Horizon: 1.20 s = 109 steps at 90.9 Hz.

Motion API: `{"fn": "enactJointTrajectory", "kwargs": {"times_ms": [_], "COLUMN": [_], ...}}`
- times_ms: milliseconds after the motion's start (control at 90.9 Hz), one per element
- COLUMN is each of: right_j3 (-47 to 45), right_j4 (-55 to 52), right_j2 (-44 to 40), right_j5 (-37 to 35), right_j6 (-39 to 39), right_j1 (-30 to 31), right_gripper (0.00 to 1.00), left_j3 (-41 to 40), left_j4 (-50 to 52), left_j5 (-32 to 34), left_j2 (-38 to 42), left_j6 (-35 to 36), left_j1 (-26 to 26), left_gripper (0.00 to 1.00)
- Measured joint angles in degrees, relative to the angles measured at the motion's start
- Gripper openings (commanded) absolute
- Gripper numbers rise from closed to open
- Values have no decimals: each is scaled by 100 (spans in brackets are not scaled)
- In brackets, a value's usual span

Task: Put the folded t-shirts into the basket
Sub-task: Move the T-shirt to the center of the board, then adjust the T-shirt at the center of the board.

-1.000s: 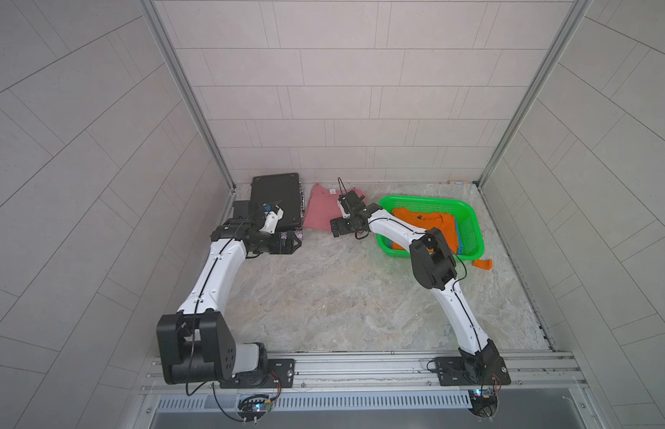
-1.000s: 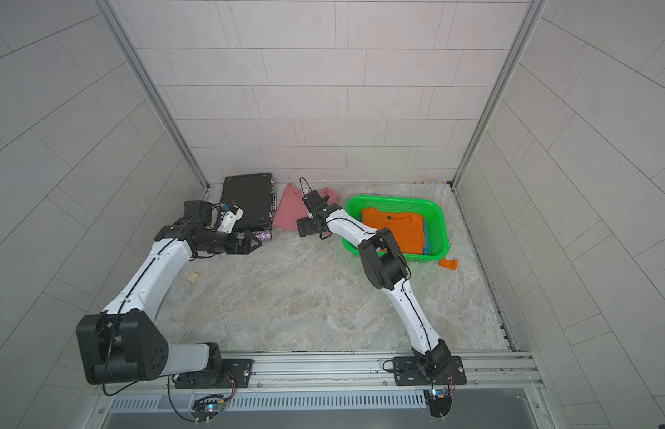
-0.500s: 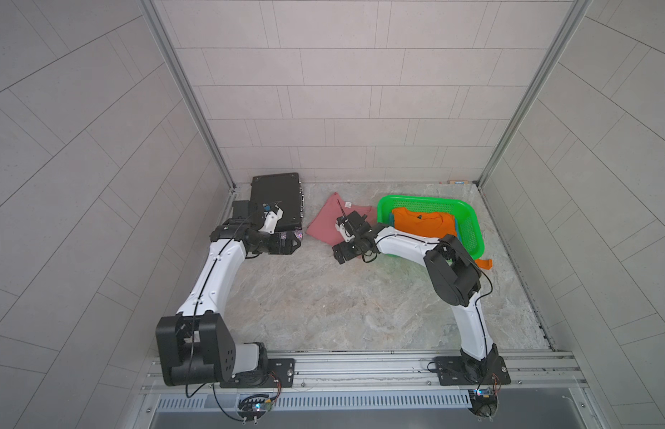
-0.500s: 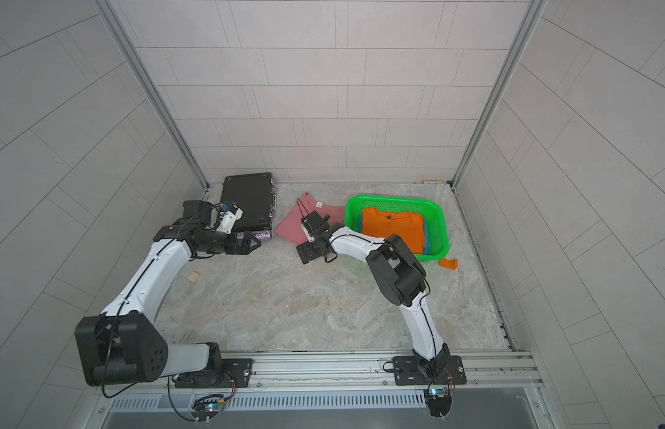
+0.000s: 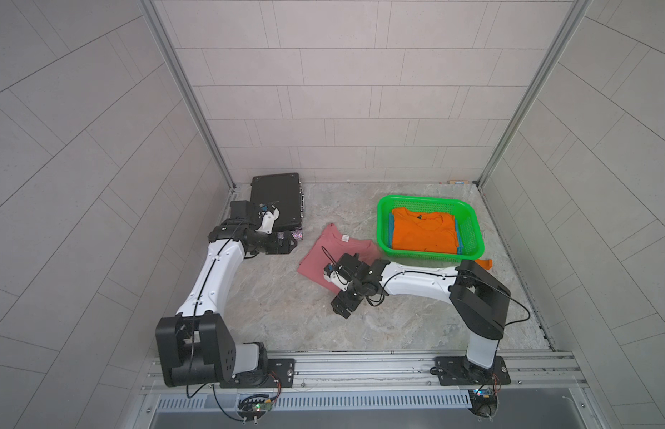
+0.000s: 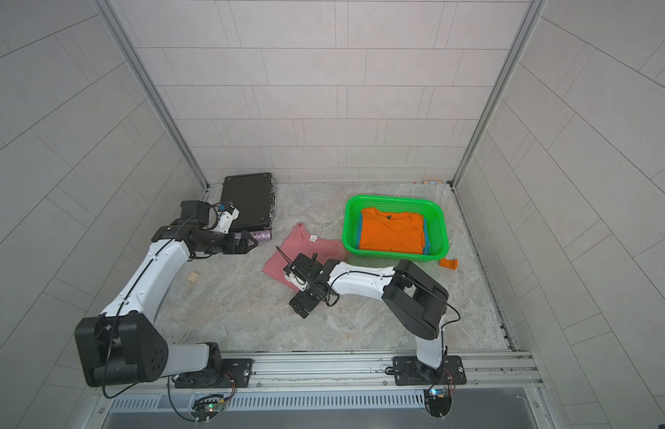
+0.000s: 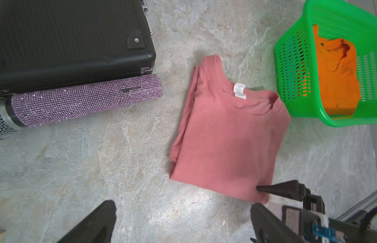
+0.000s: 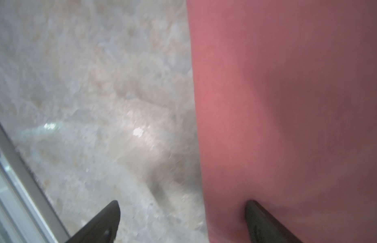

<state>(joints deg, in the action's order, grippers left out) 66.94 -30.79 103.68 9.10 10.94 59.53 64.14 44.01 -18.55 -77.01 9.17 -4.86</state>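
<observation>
**Two t-shirts in the basket; the pink one on the table at the right gripper**

Left arm: reaches forward from its base toward the black case [image 5: 277,197] at the far left. The left gripper [image 5: 290,244] is held roughly level and points across toward the middle of the table [image 5: 286,315]. Its fingers are spread wide and hold nothing. It hovers just beside a glittery purple cylinder [image 7: 86,98], which lies against the near edge of the case.

Right arm: the elbow is folded up near the basket's near right corner, and the forearm runs low toward the table's centre. The right gripper [image 8: 182,203] is turned down at the near edge of the pink t-shirt [image 5: 331,252]. Its fingers are released and wide apart. One finger [image 8: 267,221] lies against the pink cloth, the other [image 8: 103,221] stands over bare marble. No cloth is clamped between them.

Containers: the green basket [image 5: 382,208] stands at the far right. The orange t-shirt [image 5: 423,230] lies flat on top inside it. The teal-blue t-shirt [image 5: 390,226] shows only as edges beneath the orange one. The pink t-shirt lies folded outside, on the table between case and basket and just beside the basket's near left corner, white neck label up. The case is closed. A small orange piece [image 5: 485,263] lies just outside the basket's near right corner.
</observation>
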Motion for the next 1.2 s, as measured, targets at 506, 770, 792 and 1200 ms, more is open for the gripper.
{"fn": "enactJointTrajectory", "kwargs": {"times_ms": [506,770,792,1200], "right_j3": [-2114,-1508,-1565,-2544], "right_j4": [-1097,-1008,-898,629], "right_j2": [-3060,-4280,-4325,-3683], "right_j5": [-295,-1182,-1121,-393], "right_j6": [1519,3646,3926,6186], "right_j1": [175,-1069,-1311,-2216], "right_gripper": [98,92,91,85], "left_j3": [-352,-365,-378,-640], "left_j4": [-151,-166,-168,-706], "left_j5": [-1040,-1655,-1633,-791], "left_j2": [-190,-750,-767,-868], "left_j6": [581,424,402,164], "left_j1": [83,376,435,1462], "left_gripper": [100,98,98,94]}}
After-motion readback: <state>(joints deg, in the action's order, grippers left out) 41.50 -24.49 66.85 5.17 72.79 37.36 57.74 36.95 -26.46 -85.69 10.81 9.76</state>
